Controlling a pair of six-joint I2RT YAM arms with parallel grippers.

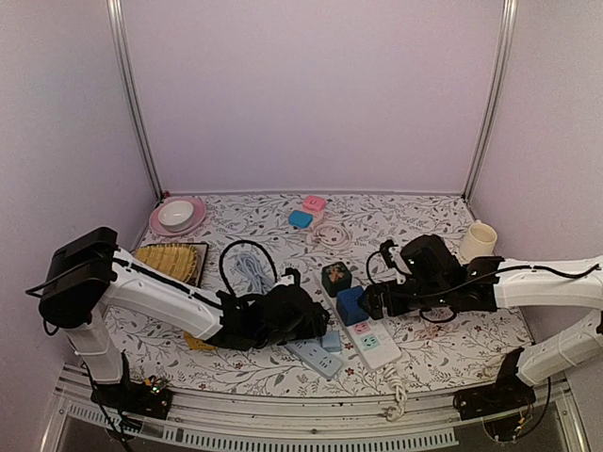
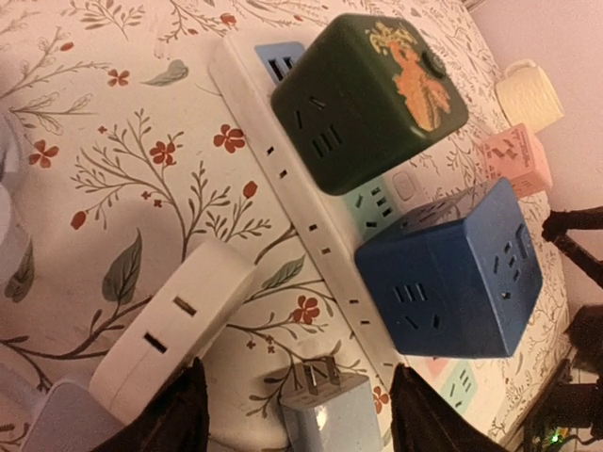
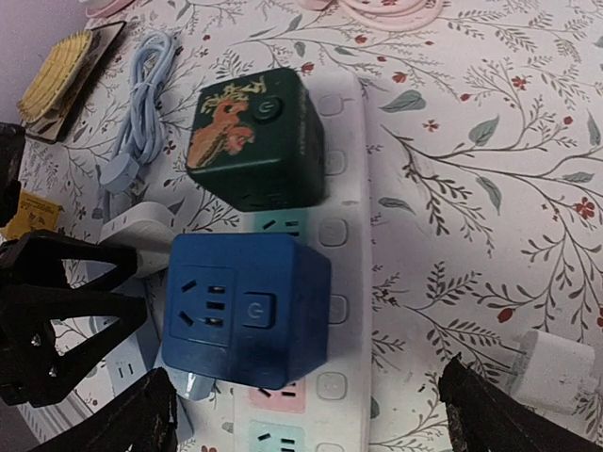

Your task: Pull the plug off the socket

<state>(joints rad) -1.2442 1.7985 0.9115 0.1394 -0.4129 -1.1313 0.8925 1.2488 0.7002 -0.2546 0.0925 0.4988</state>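
Currently: left claw (image 2: 297, 410) part open above light-blue plastic plug (image 2: 330, 414) | right claw (image 3: 306, 414) wide around blue cube adapter (image 3: 245, 311) | white power strip (image 3: 344, 235), seemingly near surface's front edge.

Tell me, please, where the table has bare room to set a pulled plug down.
The back strip between the pink plate and the cream mug is mostly bare beyond the pink cube. Near the right gripper, cloth right of the white power strip is free. Around the green cube and blue cube it is crowded.
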